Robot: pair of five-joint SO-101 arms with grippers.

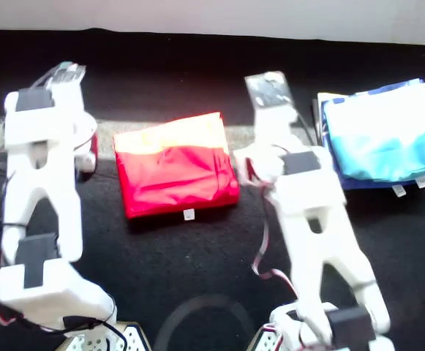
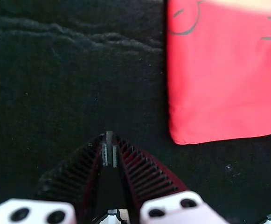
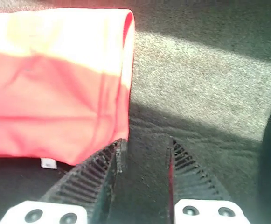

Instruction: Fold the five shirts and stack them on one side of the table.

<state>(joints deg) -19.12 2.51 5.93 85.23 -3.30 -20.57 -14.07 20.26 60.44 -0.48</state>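
Centre of the high view: red shirt [image 1: 175, 172], folded square on the black table [image 1: 197, 270], between the two arms.
Right side of that view: stack of folded shirts [image 1: 384, 139], blue and white, well apart from the red shirt.
Left wrist view: left gripper [image 2: 108, 140] clenched on nothing, near the red shirt's edge.
Right wrist view: right gripper [image 3: 147, 145] parted and bare, one finger just beside the rolled fold.
Handling: probably light, soft and limp. Pinched at one corner it would likely sag open, so the thick folded edges on both sides look like the best hold.
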